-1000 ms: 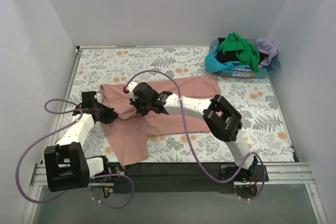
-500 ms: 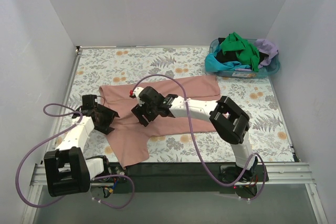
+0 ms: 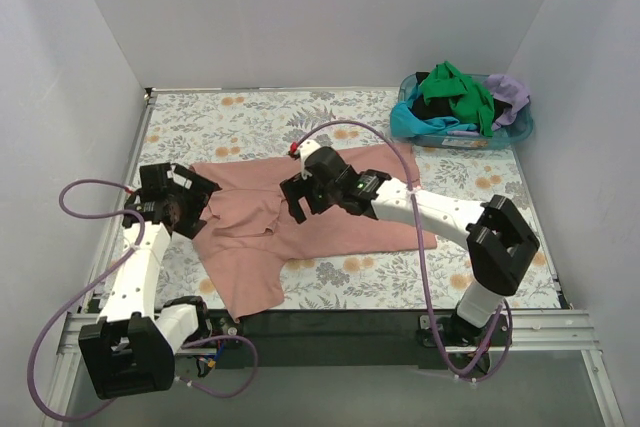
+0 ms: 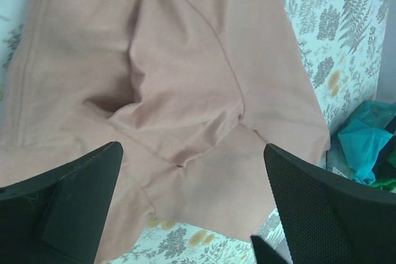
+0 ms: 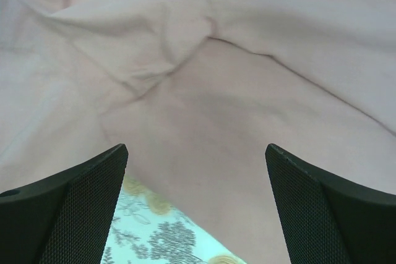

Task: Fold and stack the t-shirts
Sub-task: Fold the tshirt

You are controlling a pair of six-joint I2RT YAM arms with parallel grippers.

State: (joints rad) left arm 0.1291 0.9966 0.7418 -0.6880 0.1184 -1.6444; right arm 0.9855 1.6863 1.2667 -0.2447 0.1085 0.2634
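Note:
A dusty pink t-shirt [image 3: 340,209] lies spread on the flowered table, its left part folded over with creases. My left gripper [image 3: 196,205] hovers open over the shirt's left edge. In the left wrist view the pink t-shirt [image 4: 185,85] fills the space beneath the left gripper [image 4: 193,214], nothing between its fingers. My right gripper [image 3: 297,203] stands open above the shirt's middle. The right wrist view shows the right gripper [image 5: 195,211] wide over the pink t-shirt [image 5: 235,103]. Green, black, turquoise and lilac t-shirts [image 3: 456,97] are heaped at the back right.
A blue plastic basket [image 3: 520,134] holds the heap in the back right corner. White walls close in the table on three sides. Purple cables loop from both arms. Bare flowered table [image 3: 250,112] lies behind the shirt, and more in front [image 3: 400,282].
Both grippers have opened and let go of the pink cloth. The right gripper has pulled back to the right, the left has risen towards the back left. The folded part now lies loose.

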